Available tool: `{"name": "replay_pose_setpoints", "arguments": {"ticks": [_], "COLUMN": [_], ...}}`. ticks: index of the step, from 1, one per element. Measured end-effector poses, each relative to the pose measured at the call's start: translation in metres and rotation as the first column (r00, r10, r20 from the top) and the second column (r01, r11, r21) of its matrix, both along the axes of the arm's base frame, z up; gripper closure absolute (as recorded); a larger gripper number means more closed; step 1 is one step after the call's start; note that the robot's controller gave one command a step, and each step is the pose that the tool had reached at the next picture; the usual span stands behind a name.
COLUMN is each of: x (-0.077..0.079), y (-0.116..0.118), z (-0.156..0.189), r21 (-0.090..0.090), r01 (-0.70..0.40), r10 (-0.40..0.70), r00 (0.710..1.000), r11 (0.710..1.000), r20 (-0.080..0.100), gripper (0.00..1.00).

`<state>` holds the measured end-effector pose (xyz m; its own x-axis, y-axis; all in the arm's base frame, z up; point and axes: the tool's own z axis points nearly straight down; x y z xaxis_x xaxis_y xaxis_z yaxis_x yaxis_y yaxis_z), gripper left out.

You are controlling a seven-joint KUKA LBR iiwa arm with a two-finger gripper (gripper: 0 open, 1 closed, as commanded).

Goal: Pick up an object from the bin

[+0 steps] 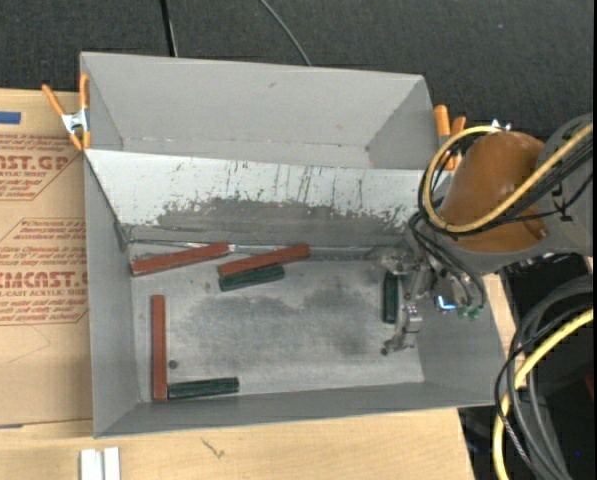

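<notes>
Nearest the lens, the arm's orange cover (488, 188) is bulging over the bin's right rim, with yellow and black cables (448, 183) looping round it. Under it the grey metal bin (248, 118) is sitting on a pale wooden table (308, 443). The bin's floor is showing scuffs, and its sloping back wall is carrying a band of dark scrape marks (thickest along the lower edge).

At the foot of that wall a long red-brown stick (181, 259) is lying slightly tilted, and a second red-brown stick (263, 261) is lying to its right with a dark green stick (251, 278) touching its lower side. A third red-brown stick (158, 346) is running along the left wall, and a corner green stick (203, 389) is lying at its near end, in the front left corner.

Wires and metal parts are crowding the tool (402, 328), so whether it is wide, narrow or gripping cannot be told. The arm's further links are being cut off at the right.

The arm is reaching over the right rim with its wrist tipped down, and the tool is hanging low over the right side of the floor. An upright green stick (389, 296) is standing along the tool's left side, so close that touching or apart is unclear.
</notes>
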<state>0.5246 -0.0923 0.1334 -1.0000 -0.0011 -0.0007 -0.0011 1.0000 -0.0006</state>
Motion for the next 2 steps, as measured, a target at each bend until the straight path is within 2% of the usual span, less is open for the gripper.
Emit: {"name": "replay_pose_setpoints", "arguments": {"ticks": [1, 2], "x": [0.000, 0.026], "y": [0.000, -0.038], "z": [0.000, 0.002], "r21": [0.000, 0.002], "r01": [0.000, 0.038], "r10": [0.000, -0.038], "r00": [1.000, 0.999], "r11": [1.000, 0.999], "r20": [0.000, 0.001], "gripper": [0.00, 0.00]}}
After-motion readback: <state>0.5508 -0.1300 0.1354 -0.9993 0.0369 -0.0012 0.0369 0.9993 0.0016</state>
